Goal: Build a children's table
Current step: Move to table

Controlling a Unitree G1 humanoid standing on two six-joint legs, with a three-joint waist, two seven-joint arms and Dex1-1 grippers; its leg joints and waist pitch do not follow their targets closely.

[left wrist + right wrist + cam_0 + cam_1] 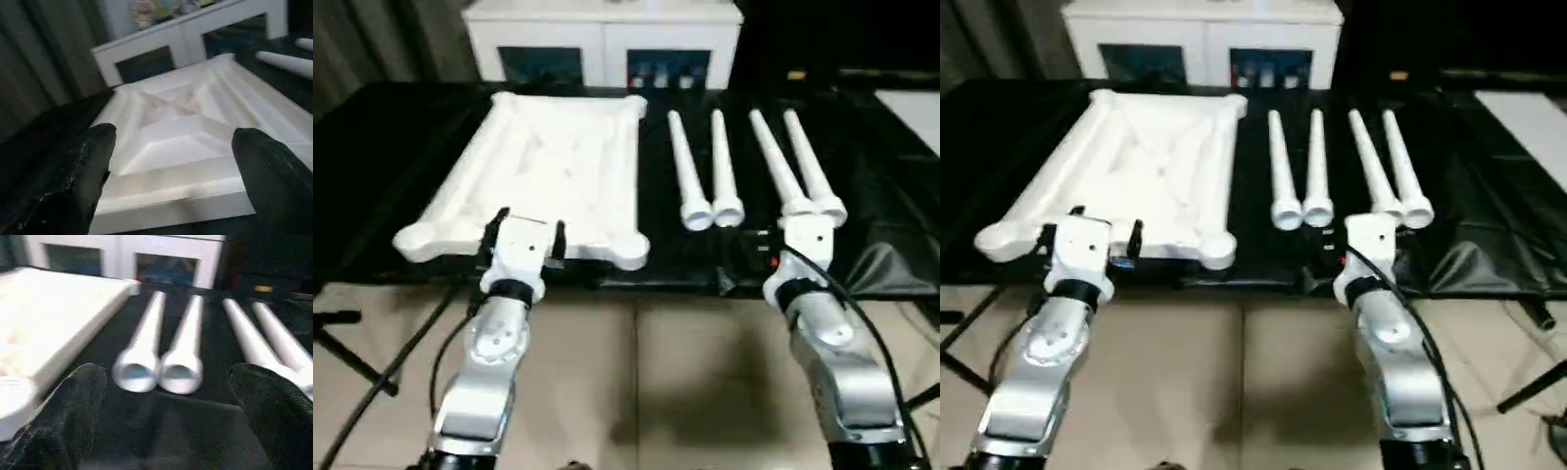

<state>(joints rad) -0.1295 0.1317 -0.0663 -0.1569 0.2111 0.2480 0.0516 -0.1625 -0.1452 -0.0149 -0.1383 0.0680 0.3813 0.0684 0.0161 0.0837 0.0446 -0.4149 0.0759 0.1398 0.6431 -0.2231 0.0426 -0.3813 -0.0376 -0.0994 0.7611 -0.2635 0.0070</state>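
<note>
Head view: the tabletop (pixel 543 171) lies underside up on the black sheet (pixel 401 147), filling the 10-to-12 o'clock part of the work area. Its ribs and raised rim face the camera. A round socket shows at each corner; the near right socket (pixel 631 250) sits at the sheet's front edge.

Four legs (pixel 720 166) lie flat on the sheet at about 1 o'clock from centre, clear of the tabletop. They lie roughly side by side, wide open ends toward the robot, narrow tips pointing away. The two left ones touch at their wide ends, as do the two right ones; a gap separates the pairs.

The left gripper (pixel 527 233) hangs over the tabletop's near edge, between the two near sockets. Left wrist view: the two black fingers (pixel 80 171) stand wide apart with nothing between them, the ribbed underside ahead.

The right gripper (pixel 168 396) sits just short of the legs' wide ends. Its jaws are spread wide and empty; the wrist view frames the left pair's open ends between the fingers (pixel 73 396), apart from them.

A white cabinet (pixel 602 39) with glass doors stands at 12 o'clock behind the sheet. Beige floor tiles (pixel 646 382) lie under the forearms.
</note>
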